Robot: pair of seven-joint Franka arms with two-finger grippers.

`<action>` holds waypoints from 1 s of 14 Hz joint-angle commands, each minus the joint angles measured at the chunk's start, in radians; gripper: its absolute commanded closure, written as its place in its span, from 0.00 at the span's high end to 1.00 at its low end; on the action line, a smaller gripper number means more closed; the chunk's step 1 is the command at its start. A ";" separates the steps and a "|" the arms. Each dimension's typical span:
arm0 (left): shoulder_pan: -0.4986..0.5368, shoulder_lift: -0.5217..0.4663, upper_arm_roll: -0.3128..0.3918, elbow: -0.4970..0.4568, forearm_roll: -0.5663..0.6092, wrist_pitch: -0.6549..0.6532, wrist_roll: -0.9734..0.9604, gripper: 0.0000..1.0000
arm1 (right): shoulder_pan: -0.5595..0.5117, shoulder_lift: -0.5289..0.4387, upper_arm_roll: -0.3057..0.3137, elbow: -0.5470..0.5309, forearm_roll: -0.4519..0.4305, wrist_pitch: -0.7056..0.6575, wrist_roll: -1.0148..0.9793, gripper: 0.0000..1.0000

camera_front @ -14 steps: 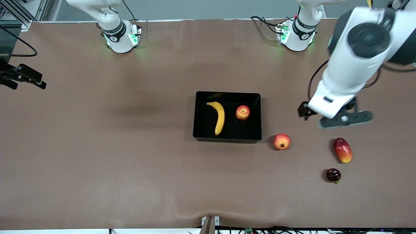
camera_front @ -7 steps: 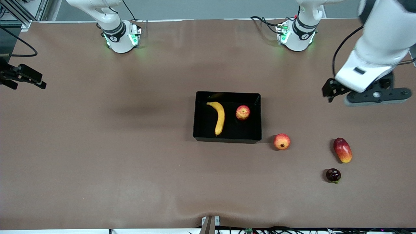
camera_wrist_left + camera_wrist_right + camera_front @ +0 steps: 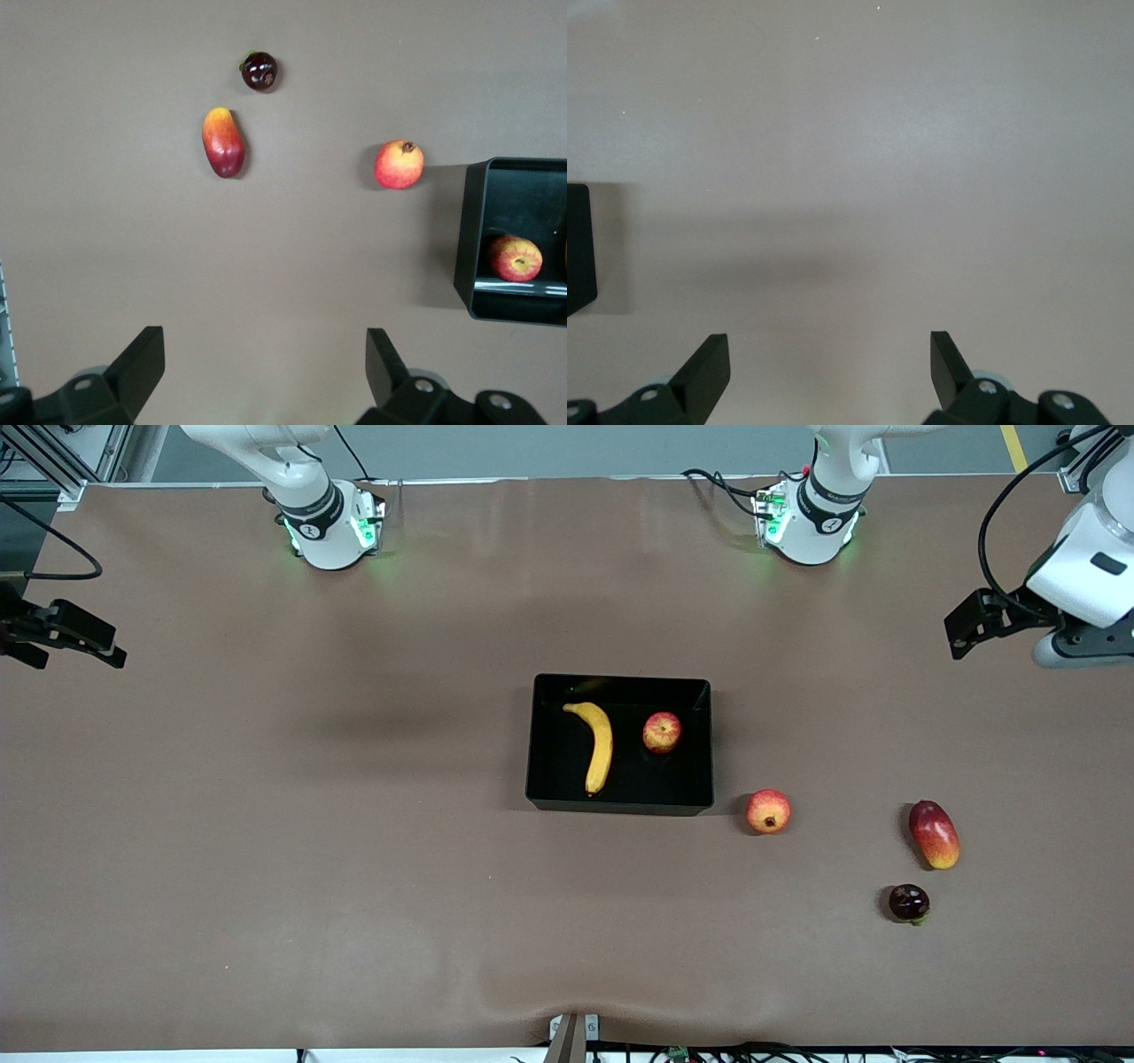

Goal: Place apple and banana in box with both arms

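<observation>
Moved: your left arm swung away from the loose fruit toward its own end of the bench and now reached the frame's edge; the fruit and the right arm kept their places.
Left tool (image 3: pixel 266 372): you had its fingers spread apart and empty, hanging over bare bench (image 3: pixel 354 886) at the left arm's end.
Right tool (image 3: pixel 830 372): you had its fingers apart too, empty, over bare bench at the right arm's end; that arm waited.
Box (image 3: pixel 620 808): it sat mid-bench, open-topped.
Banana (image 3: pixel 600 744): it lay in the box, toward the right arm's side of it.
Apple (image 3: pixel 662 732): it sat in the box beside the banana, not touching it.
Front view only: you saw the banana and the whole box there.
Left wrist view: you saw the tool's spread fingers, plus the pomegranate-like fruit (image 3: pixel 399 165), mango-like fruit (image 3: pixel 223 142) and dark fruit (image 3: pixel 260 71), all on the bench outside the box.
Cut off: your left wrist camera caught only one end of the box with the apple; the right wrist camera caught a mere box corner; the front view cropped both tools at its edges.
</observation>
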 commanded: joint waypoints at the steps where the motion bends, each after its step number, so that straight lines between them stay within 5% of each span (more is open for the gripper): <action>1: -0.005 -0.064 0.029 -0.056 -0.036 0.002 0.010 1.00 | -0.010 -0.005 0.006 -0.002 0.001 -0.002 -0.004 1.00; 14: -0.001 -0.067 0.031 -0.030 -0.118 -0.042 0.007 1.00 | -0.010 -0.005 0.006 -0.003 0.001 -0.002 -0.004 1.00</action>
